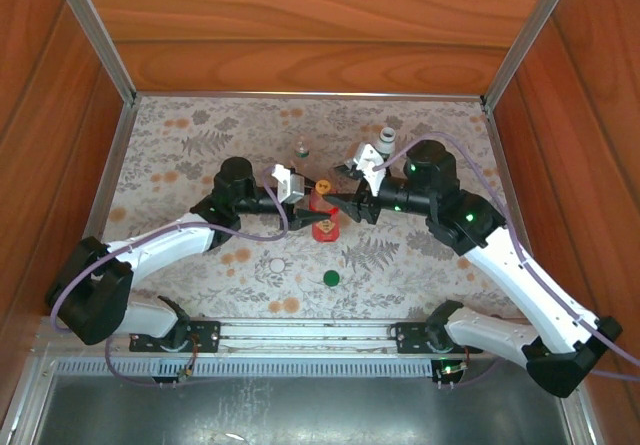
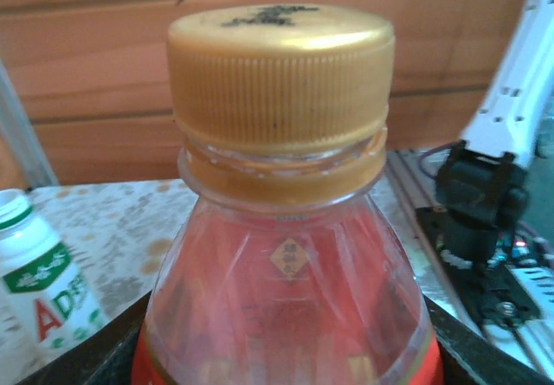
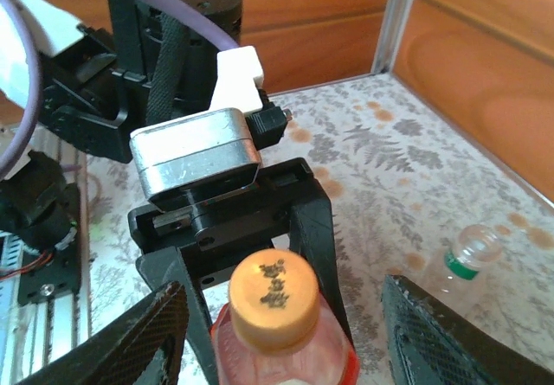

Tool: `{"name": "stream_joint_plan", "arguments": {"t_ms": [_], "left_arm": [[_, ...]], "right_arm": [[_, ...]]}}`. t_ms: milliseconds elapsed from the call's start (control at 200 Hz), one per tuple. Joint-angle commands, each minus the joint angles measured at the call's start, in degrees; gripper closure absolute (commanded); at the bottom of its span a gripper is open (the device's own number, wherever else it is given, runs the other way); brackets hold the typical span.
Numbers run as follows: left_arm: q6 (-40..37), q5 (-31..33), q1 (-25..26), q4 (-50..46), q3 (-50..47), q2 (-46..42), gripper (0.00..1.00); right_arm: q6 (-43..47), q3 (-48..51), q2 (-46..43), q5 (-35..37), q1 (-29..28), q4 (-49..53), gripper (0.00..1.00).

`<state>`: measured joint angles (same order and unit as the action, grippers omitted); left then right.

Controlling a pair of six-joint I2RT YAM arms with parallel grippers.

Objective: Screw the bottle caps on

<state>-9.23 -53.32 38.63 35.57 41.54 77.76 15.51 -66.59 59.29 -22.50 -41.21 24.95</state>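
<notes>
The red bottle point(image 1: 324, 221) is held upright in the air above mid-table with a gold-orange cap point(image 1: 322, 186) sitting on its neck. My left gripper point(image 1: 308, 205) is shut on the bottle's body, its black fingers point(image 3: 313, 229) on either side below the shoulder. My right gripper point(image 3: 284, 288) is open. Its fingers stand wide apart to the left and right of the cap point(image 3: 273, 301) and touch neither side. Further back stands the short clear bottle point(image 1: 300, 151), uncapped with a green neck ring. At the back right stands the white bottle point(image 1: 388, 139) with its green label.
A loose white cap point(image 1: 276, 264) and a loose green cap point(image 1: 330, 277) lie on the patterned cloth near the front. Wooden walls enclose the table on three sides. The arm bases sit along the metal rail point(image 1: 310, 337) at the near edge.
</notes>
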Motion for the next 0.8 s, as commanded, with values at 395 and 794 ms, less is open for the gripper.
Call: {"name": "stream_joint_plan", "arguments": {"t_ms": [395, 794], "left_arm": [[0.45, -5.32, 0.0, 1.52, 2.49, 1.26, 0.42], [-1.52, 30.64, 2.42, 1.61, 5.53, 3.51, 0.43]], "right_arm": [[4.21, -3.34, 5.33, -7.3, 0.4, 3.0, 0.77], [-16.92, 4.58, 10.19, 34.77, -0.4, -17.24, 0.96]]}}
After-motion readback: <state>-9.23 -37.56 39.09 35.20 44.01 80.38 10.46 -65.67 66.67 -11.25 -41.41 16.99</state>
